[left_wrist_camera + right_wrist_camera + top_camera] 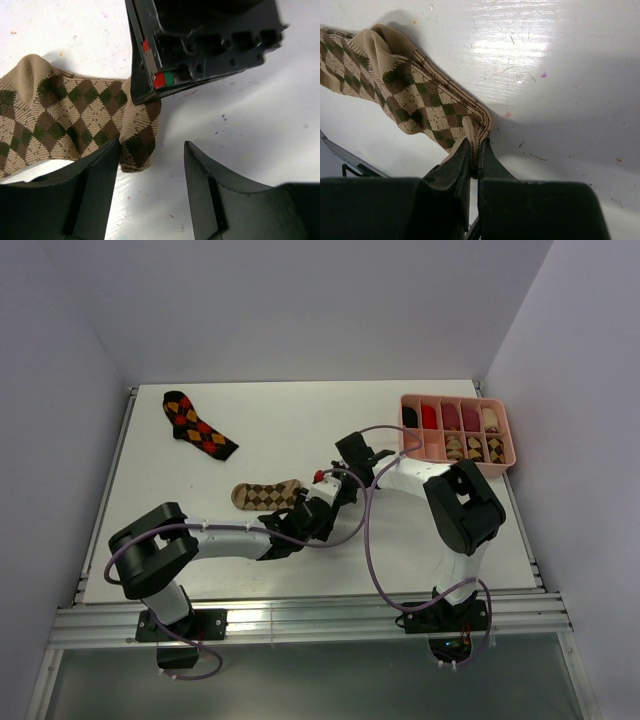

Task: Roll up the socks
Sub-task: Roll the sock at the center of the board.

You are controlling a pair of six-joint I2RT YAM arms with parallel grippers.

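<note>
A tan, brown and cream argyle sock lies flat at mid-table. My right gripper is shut on the folded edge of the sock at one end. My left gripper hovers open around that end of the sock; its left finger overlaps the fabric and bare table shows beside it between the jaws. In the top view the left gripper and right gripper meet at the sock's right end. A black, red and orange argyle sock lies flat at the far left.
A pink compartment tray holding several rolled socks stands at the back right. The right gripper's black body fills the top of the left wrist view, close above the left fingers. White walls enclose the table on three sides.
</note>
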